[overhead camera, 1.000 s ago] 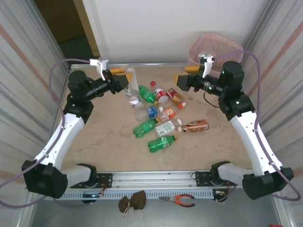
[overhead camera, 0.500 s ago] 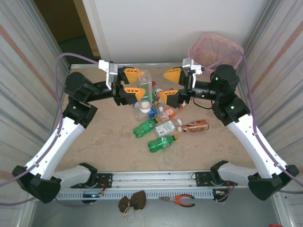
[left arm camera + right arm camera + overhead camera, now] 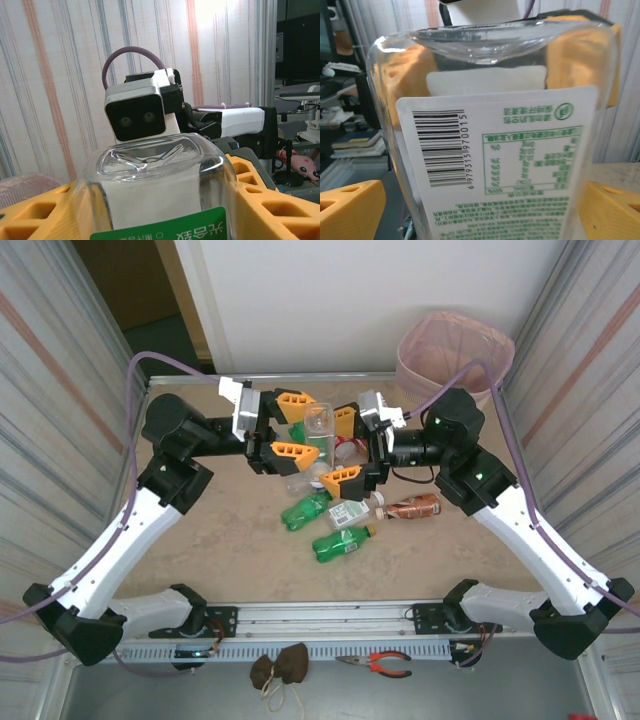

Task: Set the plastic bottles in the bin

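My left end effector point(image 3: 303, 427) was closed on a clear bottle point(image 3: 320, 430), one orange finger on each side of its body, holding it up in the air over the far middle of the desk point(image 3: 230, 530). In the left wrist view the bottle point(image 3: 155, 170) sat between my fingers point(image 3: 260, 200) with its moulded base towards the lens. I judged the lift was there to get it clear of the heap below, so that my other arm could reach it freely.

My right end effector point(image 3: 340, 448) was spread wide and straddled the same bottle from the right side, its fingers point(image 3: 350, 205) apart from the glassy wall rather than pressed to it. The right wrist view had the barcode and white label of the bottle point(image 3: 495, 150) close in front, with my left fingers' orange showing through from behind. This looked like a handover: the bin point(image 3: 430, 360) stood off the far right corner, nearer my right arm than my left, so passing the bottle across made sense.

The hold was mine on the left alone; the right had not yet taken it. Closing the right before the left let go seemed the safe order, since the smooth wall could slip.

The remaining bottles, green ones point(image 3: 305, 510) and a brown one point(image 3: 412, 507) among them, lay on their sides in a loose cluster just below.
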Controlling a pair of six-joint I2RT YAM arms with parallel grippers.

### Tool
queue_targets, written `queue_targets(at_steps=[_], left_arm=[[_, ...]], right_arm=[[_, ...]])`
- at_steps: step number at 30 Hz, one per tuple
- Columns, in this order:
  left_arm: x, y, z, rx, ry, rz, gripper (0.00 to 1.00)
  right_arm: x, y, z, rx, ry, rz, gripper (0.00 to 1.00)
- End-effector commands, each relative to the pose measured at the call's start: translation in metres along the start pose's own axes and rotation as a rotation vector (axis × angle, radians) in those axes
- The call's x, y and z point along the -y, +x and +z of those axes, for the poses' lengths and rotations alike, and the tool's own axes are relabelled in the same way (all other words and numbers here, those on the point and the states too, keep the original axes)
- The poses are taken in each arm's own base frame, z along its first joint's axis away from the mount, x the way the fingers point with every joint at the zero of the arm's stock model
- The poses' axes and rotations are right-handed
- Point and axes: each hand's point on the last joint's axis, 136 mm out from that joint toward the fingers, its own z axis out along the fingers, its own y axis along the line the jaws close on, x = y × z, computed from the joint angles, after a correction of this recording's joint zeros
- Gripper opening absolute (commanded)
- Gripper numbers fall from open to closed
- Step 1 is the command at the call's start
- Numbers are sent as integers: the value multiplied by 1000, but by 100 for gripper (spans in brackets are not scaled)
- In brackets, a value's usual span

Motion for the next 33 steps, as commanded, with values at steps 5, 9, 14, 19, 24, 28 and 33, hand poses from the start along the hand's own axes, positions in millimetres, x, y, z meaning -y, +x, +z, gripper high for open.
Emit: queue_targets(at_steps=[5,9,14,19,24,28,33], left_arm=[[9,-19,2,33,30,84,47],[9,-19,2,33,29,88,47],[10,-21,1,37,23,96,48],[8,-20,1,34,8,98,54],[4,-16,-1,26,-29,95,70],[0,-8,-6,0,-81,97,72],[-4,3,-13,-27,-149,96,77]], right_arm=[[-12,-2,0,3,-32,-10,83],[-10,-4,1,9,-18,-3,75],[-9,-7,0,19,-6,-2,68],[-6,-11,0,31,18,0,65],[0,-17,-4,46,70,-14,64],[6,-21,-9,44,118,-32,64],[22,-27,-21,45,192,-43,63]])
